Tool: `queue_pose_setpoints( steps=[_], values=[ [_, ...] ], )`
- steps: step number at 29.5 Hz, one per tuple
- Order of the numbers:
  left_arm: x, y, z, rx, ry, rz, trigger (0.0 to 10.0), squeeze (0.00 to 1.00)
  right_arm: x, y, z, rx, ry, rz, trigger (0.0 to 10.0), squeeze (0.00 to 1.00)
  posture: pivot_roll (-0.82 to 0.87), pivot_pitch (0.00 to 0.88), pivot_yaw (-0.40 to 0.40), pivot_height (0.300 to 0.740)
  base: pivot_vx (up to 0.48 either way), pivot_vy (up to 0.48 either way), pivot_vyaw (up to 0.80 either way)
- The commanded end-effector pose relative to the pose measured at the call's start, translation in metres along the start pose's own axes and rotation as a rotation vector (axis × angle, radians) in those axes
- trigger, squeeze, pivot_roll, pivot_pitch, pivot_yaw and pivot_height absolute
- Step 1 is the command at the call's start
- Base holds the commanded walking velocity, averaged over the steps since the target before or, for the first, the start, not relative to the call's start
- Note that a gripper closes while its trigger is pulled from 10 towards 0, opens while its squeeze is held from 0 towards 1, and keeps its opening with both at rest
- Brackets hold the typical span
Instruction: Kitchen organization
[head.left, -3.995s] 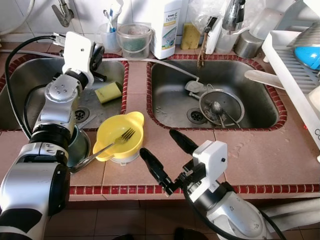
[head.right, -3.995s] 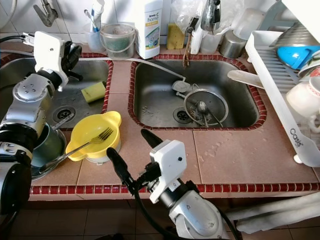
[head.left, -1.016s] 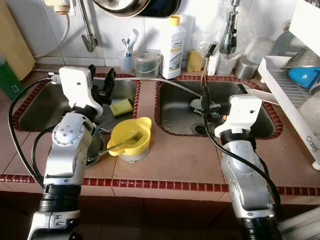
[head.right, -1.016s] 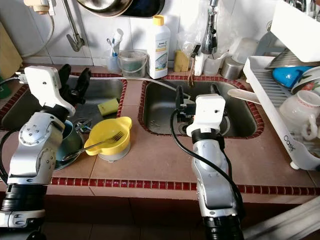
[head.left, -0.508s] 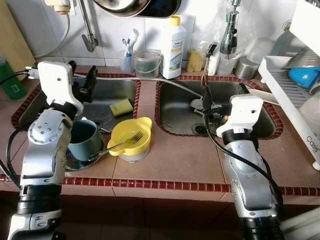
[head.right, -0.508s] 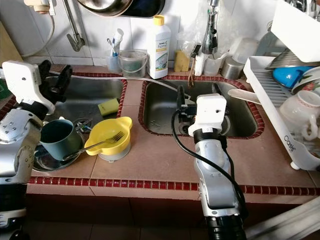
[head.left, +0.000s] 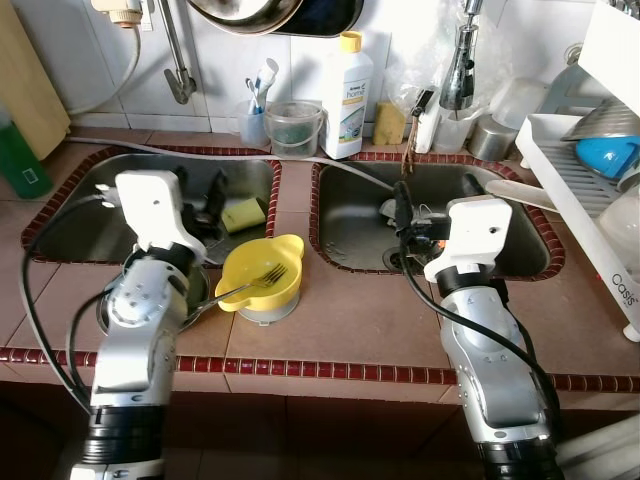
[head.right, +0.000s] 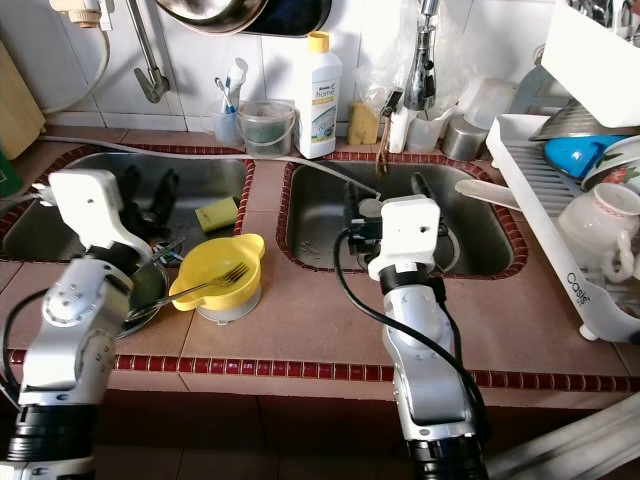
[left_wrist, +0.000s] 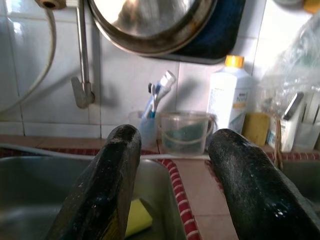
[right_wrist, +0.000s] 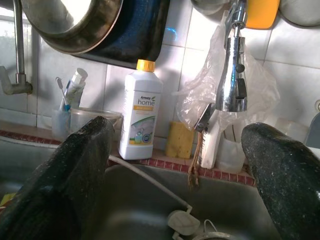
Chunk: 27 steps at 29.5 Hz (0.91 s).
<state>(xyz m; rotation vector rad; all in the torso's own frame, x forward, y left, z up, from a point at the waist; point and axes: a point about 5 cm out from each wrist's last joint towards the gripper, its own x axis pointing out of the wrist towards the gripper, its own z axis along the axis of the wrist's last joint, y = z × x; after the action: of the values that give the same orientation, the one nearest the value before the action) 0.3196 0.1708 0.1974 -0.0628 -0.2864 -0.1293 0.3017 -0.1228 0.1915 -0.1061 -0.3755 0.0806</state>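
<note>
Steel sink (head.left: 470, 255), right basin, lying under right gripper (right_wrist: 175, 165), fingers spread wide, empty. Left gripper (left_wrist: 170, 175) hanging half open, empty, over left basin. Yellow bowl (head.left: 255, 280) sitting between on counter; fork (head.left: 240, 285) risking getting knocked off by left arm.

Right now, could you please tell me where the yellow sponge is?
The yellow sponge lies in the left sink, just behind the yellow bowl on the counter.

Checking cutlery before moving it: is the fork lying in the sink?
No, the fork rests in the yellow bowl on the counter, between the two sinks.
</note>
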Motion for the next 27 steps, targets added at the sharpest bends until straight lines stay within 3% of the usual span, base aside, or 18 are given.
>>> queue_pose_setpoints(
  steps=[1, 3, 4, 5, 18, 24, 25, 27],
  values=[
    [-0.0016, -0.0014, 0.0010, -0.007, -0.015, 0.001, 10.0, 0.00, -0.0011, 0.0006, -0.0017, 0.004, 0.009, 0.007, 10.0, 0.00, -0.20, 0.016, -0.007, 0.740, 0.000, 0.000, 0.00],
    [-0.0027, -0.0035, -0.0004, -0.034, -0.016, -0.008, 10.0, 0.00, -0.0018, 0.0018, -0.0020, 0.011, 0.010, 0.010, 10.0, 0.00, -0.20, 0.016, -0.007, 0.740, 0.000, 0.000, 0.00],
    [-0.0030, -0.0045, -0.0010, -0.047, -0.017, -0.010, 10.0, 0.00, -0.0022, 0.0030, -0.0022, 0.023, 0.011, 0.014, 10.0, 0.31, -0.19, 0.009, -0.006, 0.740, 0.000, 0.000, 0.00],
    [-0.0013, -0.0037, 0.0005, -0.070, -0.025, -0.013, 10.0, 1.00, -0.0024, 0.0043, -0.0026, 0.052, 0.011, 0.023, 10.0, 1.00, -0.19, 0.002, -0.005, 0.740, 0.000, 0.000, 0.00],
    [0.0031, -0.0026, 0.0044, -0.078, -0.039, -0.034, 10.0, 1.00, -0.0016, 0.0032, -0.0028, 0.038, 0.000, 0.023, 10.0, 1.00, -0.20, 0.000, 0.002, 0.740, 0.000, 0.000, 0.00],
    [0.0048, -0.0018, 0.0080, -0.045, -0.046, -0.041, 10.0, 1.00, -0.0008, 0.0002, -0.0031, 0.008, -0.002, 0.010, 10.0, 1.00, -0.20, 0.000, 0.006, 0.740, 0.000, 0.000, 0.00],
    [0.0049, -0.0021, 0.0087, -0.038, -0.049, -0.043, 10.0, 0.00, -0.0005, -0.0005, -0.0031, 0.003, -0.002, 0.008, 10.0, 0.05, -0.20, 0.000, 0.007, 0.740, 0.000, 0.000, 0.00],
    [0.0048, -0.0023, 0.0089, -0.038, -0.049, -0.043, 10.0, 0.00, -0.0005, -0.0010, -0.0033, -0.002, -0.003, 0.007, 10.0, 0.00, -0.20, 0.000, 0.009, 0.740, 0.000, 0.000, 0.00]
  ],
)
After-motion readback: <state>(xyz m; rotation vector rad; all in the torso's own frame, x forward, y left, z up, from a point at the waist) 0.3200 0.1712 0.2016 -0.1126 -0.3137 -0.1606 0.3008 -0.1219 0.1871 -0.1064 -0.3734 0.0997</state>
